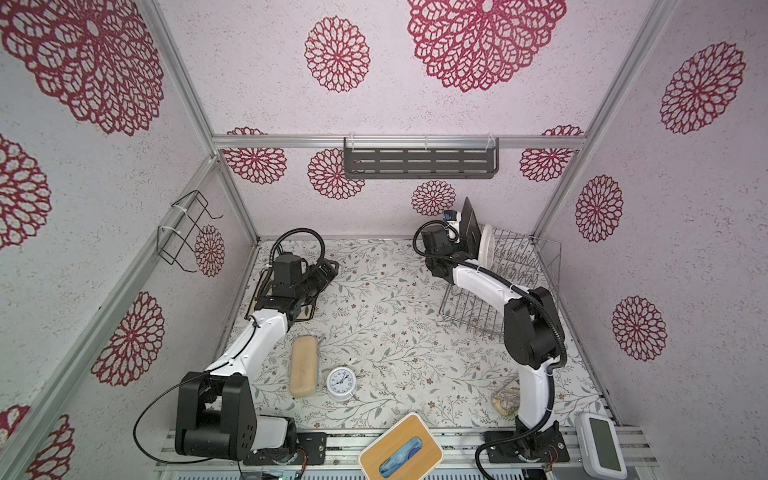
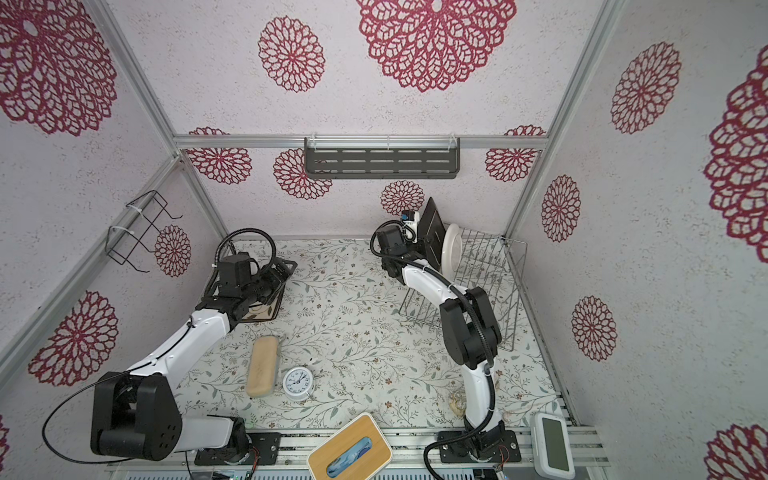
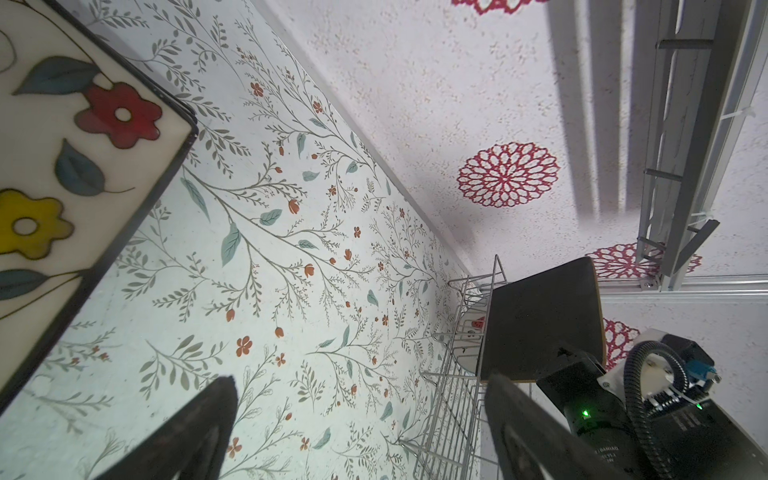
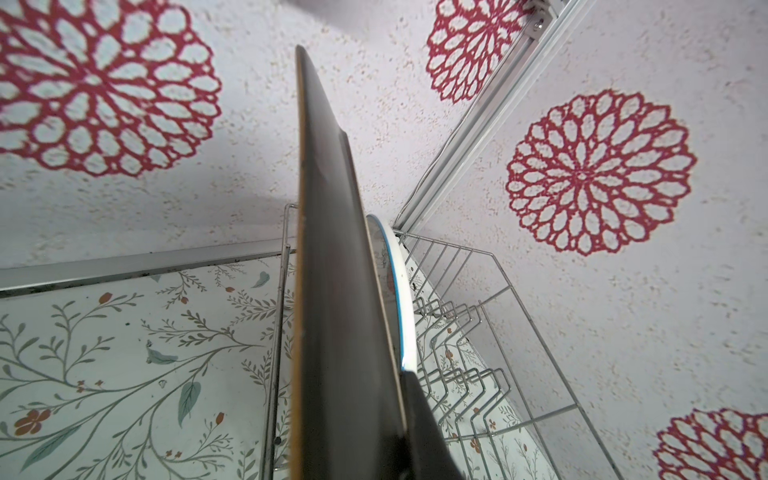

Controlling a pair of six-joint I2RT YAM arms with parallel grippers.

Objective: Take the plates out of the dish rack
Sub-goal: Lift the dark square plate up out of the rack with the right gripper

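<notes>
Plates are seen in both top views: a dark square plate (image 1: 471, 224) is clenched upright by the right gripper (image 1: 464, 245) at the dish rack's (image 1: 523, 270) far end, just beside a round white plate (image 1: 487, 245) standing slotted. From the left wrist, the left gripper (image 3: 359, 386) is seen spread, empty, near a flowered square plate (image 3: 83, 145). From the right wrist, little gap to the round rim is shown, so a straight lift is advised before carrying sideways.

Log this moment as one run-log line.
right gripper: shut on dark plate, upright at far end of dish rack | round white plate: in rack | left gripper: open, empty, near flowered plate
</notes>
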